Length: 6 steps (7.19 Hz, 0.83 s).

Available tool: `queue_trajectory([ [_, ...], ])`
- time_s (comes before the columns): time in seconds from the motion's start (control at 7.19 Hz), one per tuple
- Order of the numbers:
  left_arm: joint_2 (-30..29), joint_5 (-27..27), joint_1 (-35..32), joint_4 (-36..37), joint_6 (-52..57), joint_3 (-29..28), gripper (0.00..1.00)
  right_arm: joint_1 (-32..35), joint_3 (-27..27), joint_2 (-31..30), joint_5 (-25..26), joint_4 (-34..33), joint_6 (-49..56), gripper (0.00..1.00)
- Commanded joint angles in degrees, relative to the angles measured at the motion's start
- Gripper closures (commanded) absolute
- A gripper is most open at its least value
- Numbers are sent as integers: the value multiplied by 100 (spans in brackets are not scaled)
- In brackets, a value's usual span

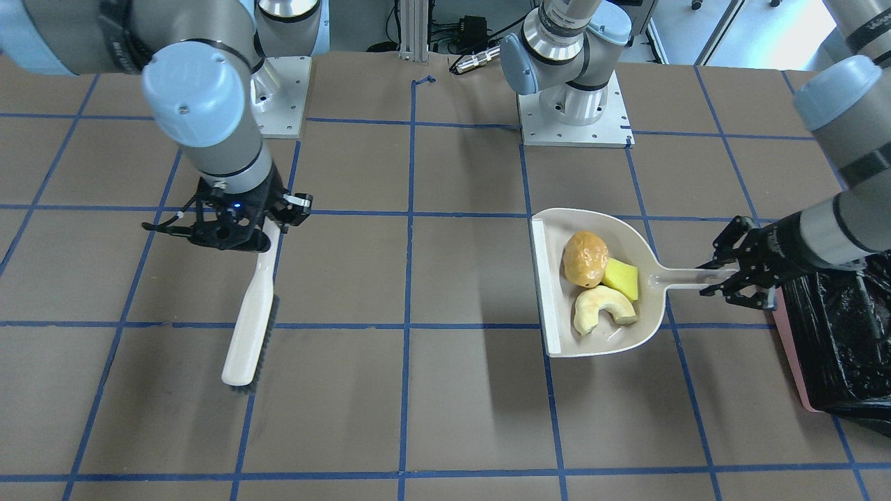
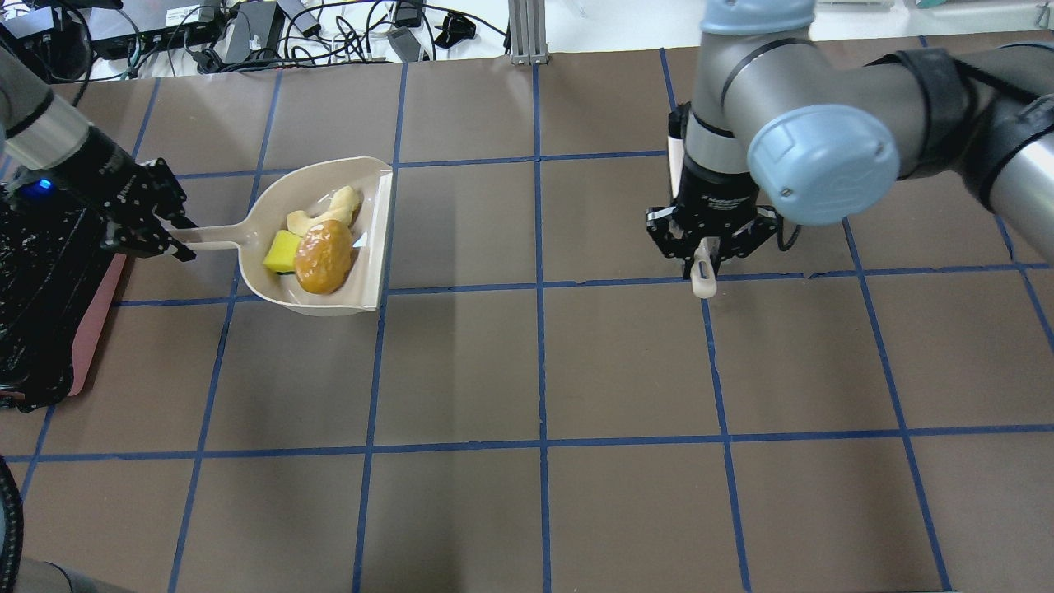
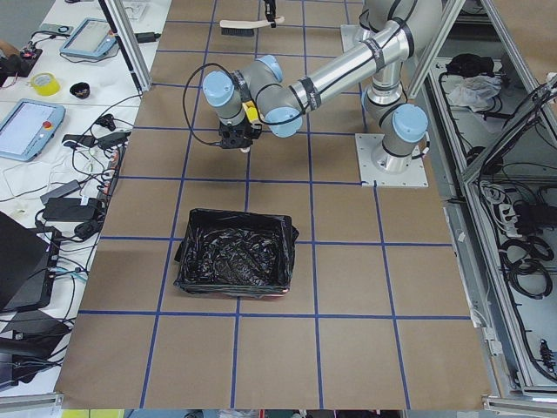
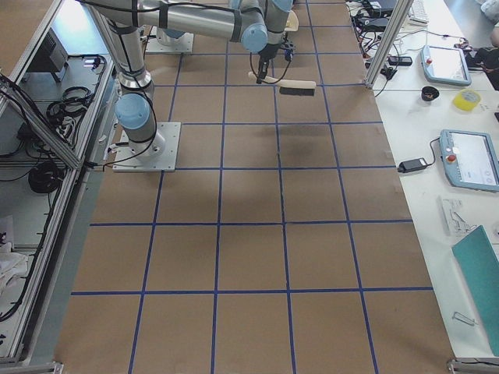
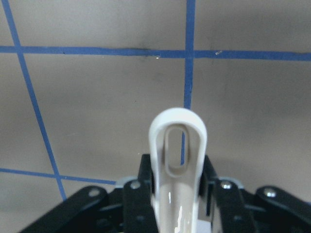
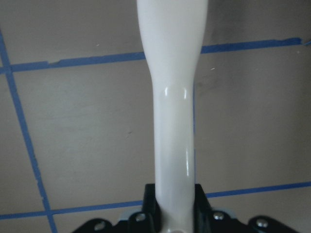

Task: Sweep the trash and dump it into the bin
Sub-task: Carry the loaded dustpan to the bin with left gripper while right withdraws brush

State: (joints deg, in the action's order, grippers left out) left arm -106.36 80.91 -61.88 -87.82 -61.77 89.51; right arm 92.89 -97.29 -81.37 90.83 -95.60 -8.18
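Left gripper (image 1: 717, 277) clamps beige plastic dustpan (image 1: 546, 278) handle, just beside black-bagged pink bin (image 1: 835, 327). Right gripper (image 1: 271, 226) clamps white bristle brush (image 1: 250, 327), well apart.

Black-lined bin (image 3: 233, 261), left gripper (image 3: 237, 144) beyond it

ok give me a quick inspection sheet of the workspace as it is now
surface: brown gridded table.
job's things: lump, wedge and crescent lie in the dustpan; bin by its handle; brush far from it.
clutter: nothing seen.
grippers: left gripper shut on dustpan handle; right gripper shut on brush handle.
cables: tangle beyond the table's far edge.
surroundings: pendants and tape roll on side bench.
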Motion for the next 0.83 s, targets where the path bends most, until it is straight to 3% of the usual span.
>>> queue_trajectory([
  [0.0,-139,39,622,-262,489,-460,100,-648,-1,86,101,-508,998,100],
  [0.42,-490,363,1317,-524,657,-1240,100,-1244,17,515,313,-1202,1885,100],
  [0.69,-858,390,1678,-779,780,-2109,100,-1633,-1,657,304,-1215,2092,100],
])
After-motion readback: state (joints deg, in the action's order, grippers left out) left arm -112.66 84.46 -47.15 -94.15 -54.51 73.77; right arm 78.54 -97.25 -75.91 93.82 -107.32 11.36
